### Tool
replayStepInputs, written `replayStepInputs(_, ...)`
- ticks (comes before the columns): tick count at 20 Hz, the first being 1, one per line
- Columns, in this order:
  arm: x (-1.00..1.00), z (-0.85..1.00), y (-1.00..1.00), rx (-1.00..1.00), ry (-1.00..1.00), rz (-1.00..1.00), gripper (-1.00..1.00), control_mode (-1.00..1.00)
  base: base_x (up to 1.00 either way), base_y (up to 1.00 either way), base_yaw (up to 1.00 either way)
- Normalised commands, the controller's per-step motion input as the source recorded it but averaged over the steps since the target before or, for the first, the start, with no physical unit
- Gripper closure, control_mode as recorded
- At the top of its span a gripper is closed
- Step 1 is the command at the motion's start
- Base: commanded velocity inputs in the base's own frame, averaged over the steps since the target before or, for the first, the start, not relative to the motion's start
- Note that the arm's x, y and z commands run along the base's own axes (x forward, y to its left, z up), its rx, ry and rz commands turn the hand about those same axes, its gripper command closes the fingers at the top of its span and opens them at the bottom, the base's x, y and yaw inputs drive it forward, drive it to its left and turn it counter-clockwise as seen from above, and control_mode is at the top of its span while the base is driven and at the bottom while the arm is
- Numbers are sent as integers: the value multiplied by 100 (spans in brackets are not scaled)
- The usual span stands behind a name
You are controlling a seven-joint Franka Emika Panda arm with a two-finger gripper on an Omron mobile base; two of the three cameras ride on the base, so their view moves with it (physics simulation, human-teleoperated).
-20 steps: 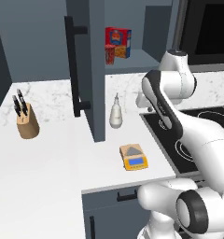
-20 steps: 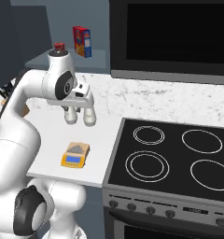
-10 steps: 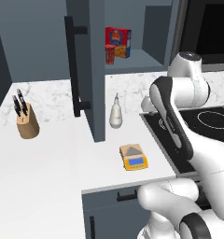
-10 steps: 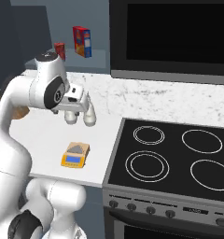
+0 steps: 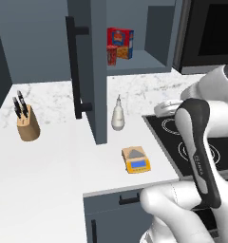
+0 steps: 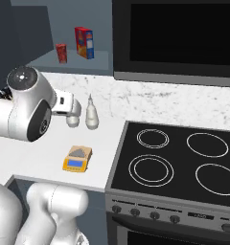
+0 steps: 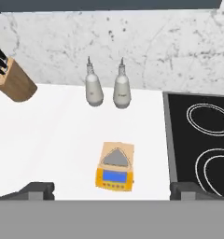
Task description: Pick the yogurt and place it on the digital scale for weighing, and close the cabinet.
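My gripper (image 7: 112, 189) hangs above the counter with its two fingertips (image 7: 38, 188) spread wide apart, holding and touching nothing. The yogurt (image 5: 111, 55) stands on the open cabinet (image 5: 90, 66) shelf, just beside a red-and-blue box (image 5: 120, 43). The digital scale (image 7: 115, 167) sits bare on the white counter (image 7: 48, 140), in front of two white bottles (image 7: 94, 87) and left of the stovetop (image 7: 202, 140).

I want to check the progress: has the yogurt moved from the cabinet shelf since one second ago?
No. The yogurt stands on the cabinet shelf beside the red-and-blue box, as before.
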Motion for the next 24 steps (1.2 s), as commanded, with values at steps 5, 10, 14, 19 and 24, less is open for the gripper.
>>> replayStepInputs(5, -9, 77, 4, 5, -11, 9, -100, -100, 0, 0, 0)
replayStepInputs(10, 0, 69, 28, 1, -2, 8, -100, -100, 0, 0, 0)
replayStepInputs(14, 8, 47, 15, 2, -3, 8, -100, -100, 0, 0, 0)
replayStepInputs(19, 39, 27, 25, 1, -8, 5, -100, -100, 0, 0, 0)
replayStepInputs(24, 53, 2, 20, 0, -17, 1, -100, -100, 0, 0, 0)
